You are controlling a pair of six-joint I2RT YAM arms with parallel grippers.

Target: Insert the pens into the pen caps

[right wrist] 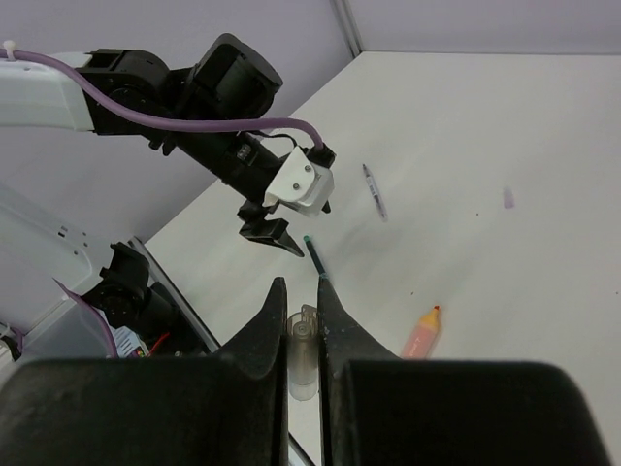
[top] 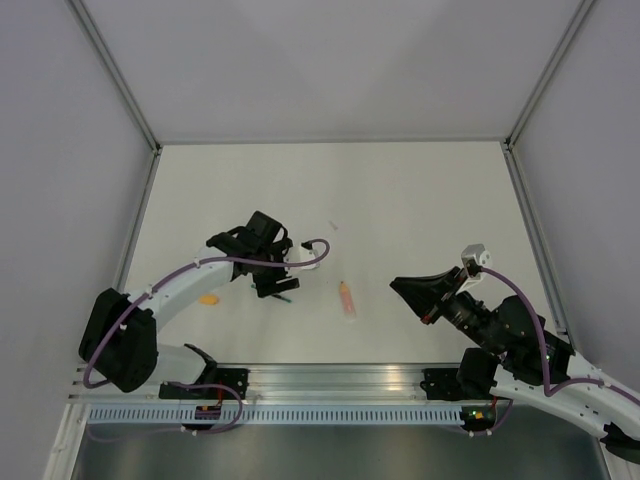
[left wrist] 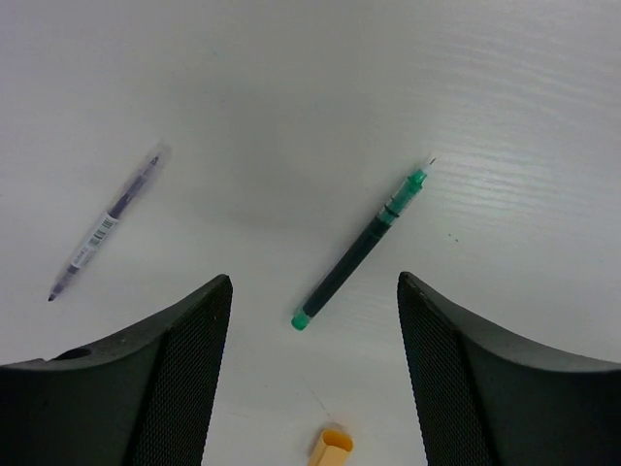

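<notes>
As I look down from the overhead camera, the left gripper (top: 270, 288) hangs low over the white table (top: 420, 190). A slim dark marker pen with green ends (top: 285, 297) lies just beside its tips. A short orange-yellow tube cap (top: 208, 299) lies further left, beside the left arm. A pale orange marker pen (top: 346, 299) rests between the two arms, apart from both. The right gripper (top: 400, 287) points toward that pen from the right.

On the left wrist camera, my fingers (left wrist: 184, 379) stand wide apart and hold nothing. The green-ended pen lies flat on the table in the gap, slanted, touching neither finger. The orange-yellow cap peeks in at the bottom edge, near the pen's lower end but apart from it. A clear-barrelled pen with a printed label (left wrist: 107, 223) lies well off to the left.

On the right wrist camera, my jaws are clamped on a small translucent tube cap (right wrist: 303, 349), held lengthwise between the pads. The pale orange pen lies on the table just beyond, to the right. Further off, the left gripper hovers over the green-ended pen.
</notes>
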